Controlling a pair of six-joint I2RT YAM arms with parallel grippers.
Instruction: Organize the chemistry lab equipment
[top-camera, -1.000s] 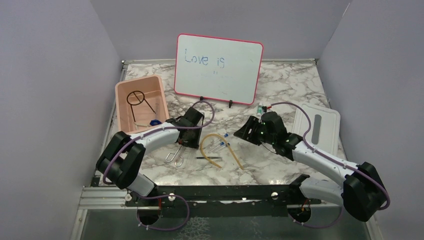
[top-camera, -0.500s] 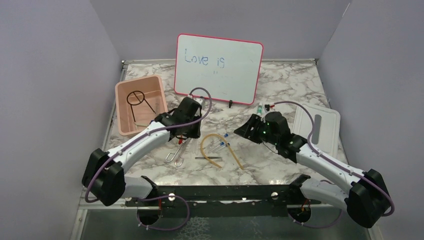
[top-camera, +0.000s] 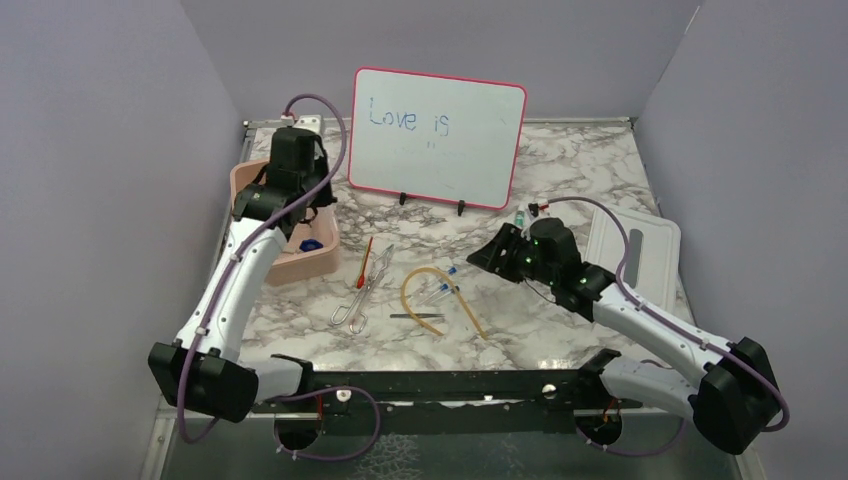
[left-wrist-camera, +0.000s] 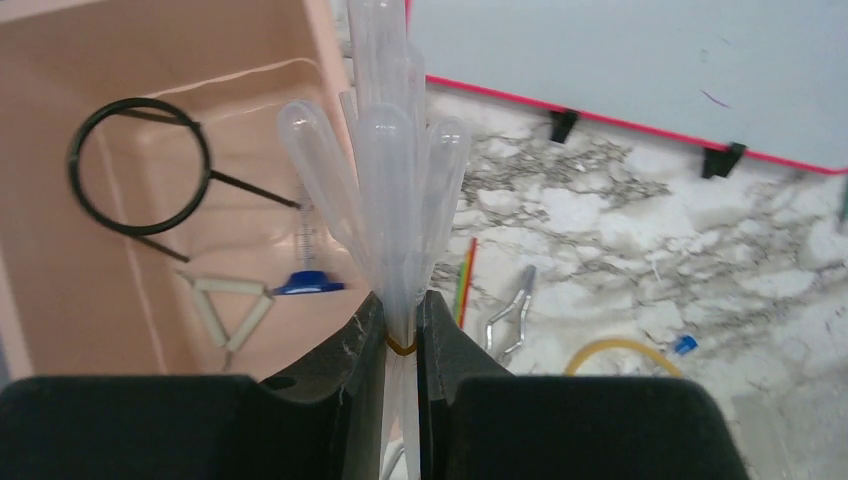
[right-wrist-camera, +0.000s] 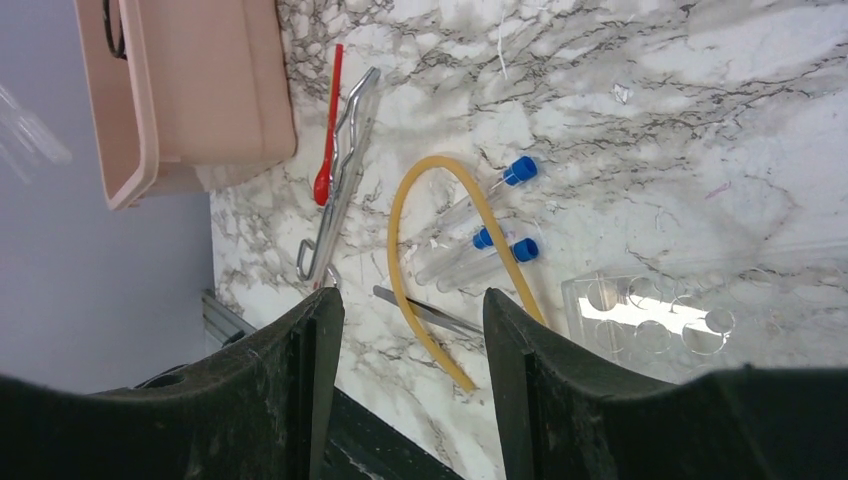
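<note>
At ten o'clock on the table (top-camera: 580, 170), the left gripper (left-wrist-camera: 400, 320) pinched a banded bundle of plastic pipettes (left-wrist-camera: 390, 180) above the pink bin (left-wrist-camera: 250, 100); the next move was probably to lower and release them inside. Toward six o'clock lay the metal tongs (right-wrist-camera: 345, 160), tan rubber tube (right-wrist-camera: 393, 240) and blue-capped tubes (right-wrist-camera: 523, 249). At four o'clock the right gripper (top-camera: 492, 262) hovered, wide and empty.

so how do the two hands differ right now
The left hand is shut on a bundle of clear pipettes; the right hand stands open and holds nothing. The left hand hangs up by the pink bin; the right hand is low over the marble table, near the blue-capped tubes. Both are black, with two fingers.
</note>
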